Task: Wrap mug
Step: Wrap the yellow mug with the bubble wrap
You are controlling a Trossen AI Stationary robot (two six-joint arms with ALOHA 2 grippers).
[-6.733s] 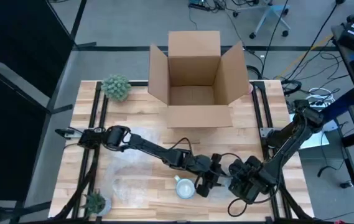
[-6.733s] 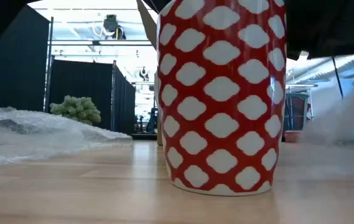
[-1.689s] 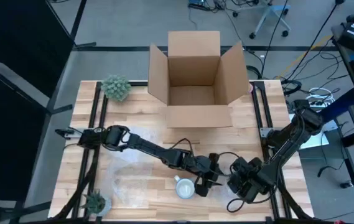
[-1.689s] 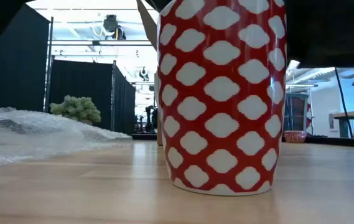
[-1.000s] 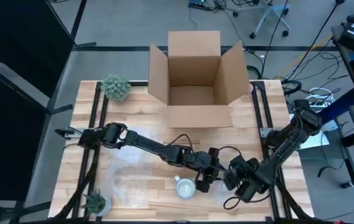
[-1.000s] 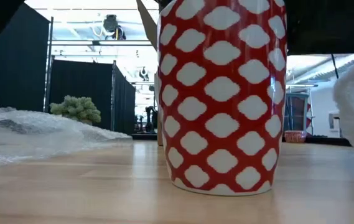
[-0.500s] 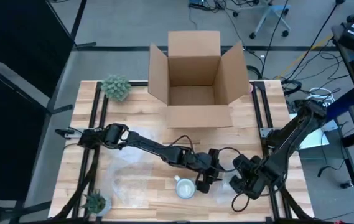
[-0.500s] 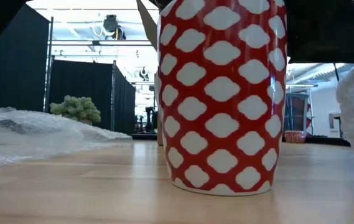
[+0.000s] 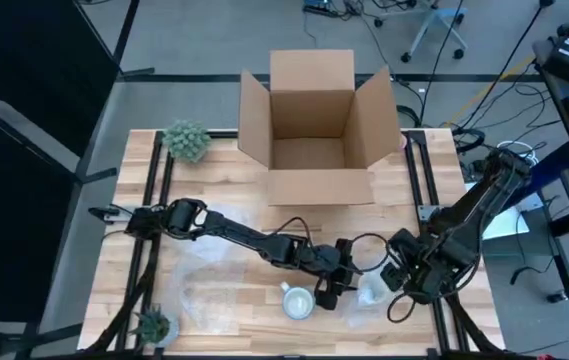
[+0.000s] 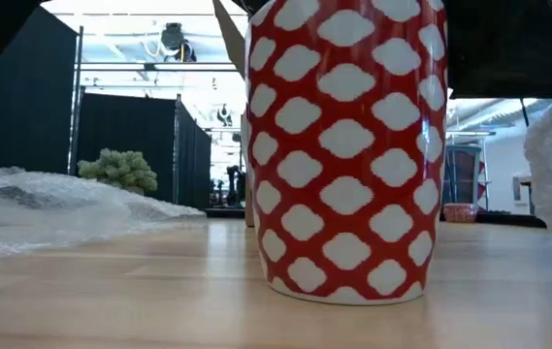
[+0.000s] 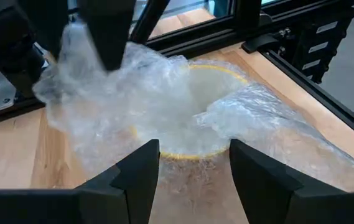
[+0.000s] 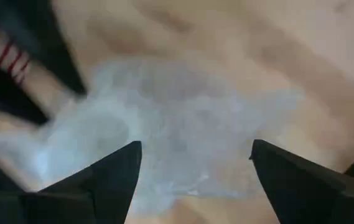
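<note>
— Where are the claws?
— Left claw [image 9: 330, 291] spread wide just beside the red-and-white patterned ceramic mug [image 9: 297, 300], facing a crumpled wad of clear bubble wrap [image 9: 372, 289]. Right claw [image 12: 192, 163] gapes wide above that wad
— And the mug?
— Upright on the wooden table [image 9: 234, 170], near its front edge, unwrapped

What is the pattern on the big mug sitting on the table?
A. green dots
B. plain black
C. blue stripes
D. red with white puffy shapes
D: in the low view the mug is red, covered in rows of white cloud-like shapes, standing upright on the wooden table.
</note>
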